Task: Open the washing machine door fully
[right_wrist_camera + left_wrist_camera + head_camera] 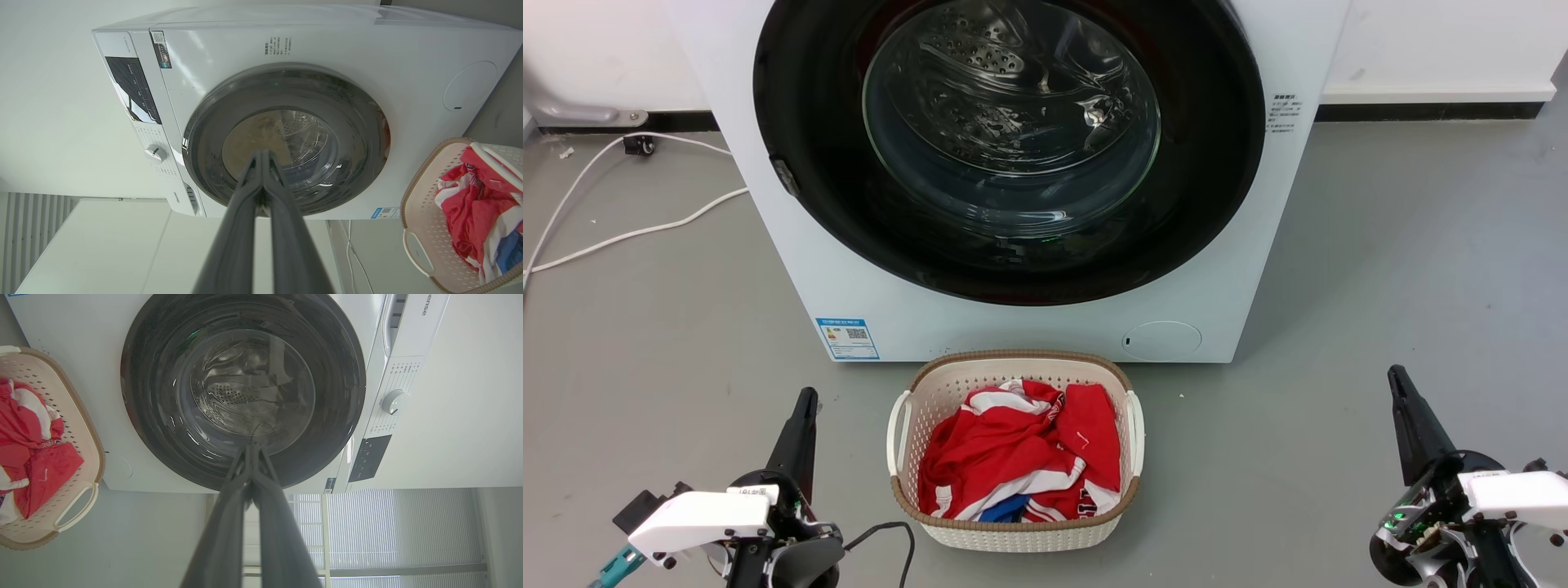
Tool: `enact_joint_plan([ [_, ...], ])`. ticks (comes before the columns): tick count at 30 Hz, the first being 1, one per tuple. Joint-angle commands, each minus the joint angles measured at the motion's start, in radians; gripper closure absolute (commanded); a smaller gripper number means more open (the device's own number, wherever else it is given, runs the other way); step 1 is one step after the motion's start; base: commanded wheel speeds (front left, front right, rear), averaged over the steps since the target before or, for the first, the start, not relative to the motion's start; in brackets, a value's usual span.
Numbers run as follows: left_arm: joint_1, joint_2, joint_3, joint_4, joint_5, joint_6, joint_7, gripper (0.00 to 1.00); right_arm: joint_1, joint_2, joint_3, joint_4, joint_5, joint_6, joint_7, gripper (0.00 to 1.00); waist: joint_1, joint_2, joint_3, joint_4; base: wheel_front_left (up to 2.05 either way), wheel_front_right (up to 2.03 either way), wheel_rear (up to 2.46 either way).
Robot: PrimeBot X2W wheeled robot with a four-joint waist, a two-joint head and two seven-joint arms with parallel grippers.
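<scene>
1. While the washing machine door sits shut, flush on the machine's front, no opening step appears begun.
2. Left gripper and right gripper hover low, well apart from it, jaws pressed together.
3. Next move, judged: one gripper must reach the small grey catch on the door's left rim, clearing the laundry basket.

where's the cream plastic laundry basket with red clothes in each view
Head view: cream perforated plastic laundry basket, bottom centre.
Left wrist view: basket at the left edge.
Right wrist view: basket at the lower right corner.
Shared landmark: large round glossy black washing machine door.
</scene>
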Motion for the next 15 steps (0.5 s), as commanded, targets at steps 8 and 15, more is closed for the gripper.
enact_joint_plan([
  [8,0.024,-0.003,-0.009,0.019,0.002,0.001,-0.011,0.00,0.027,0.002,0.003,0.023,-0.005,0.000,-0.010,0.00,0.0000,0.0000,0.000,0.000,0.00,0.00,0.00],
  [15,0.032,-0.003,-0.006,-0.001,0.062,0.001,-0.047,0.00,0.040,0.003,-0.009,0.006,-0.067,0.000,-0.045,0.00,0.0000,0.0000,0.001,0.000,0.00,0.00,0.00],
])
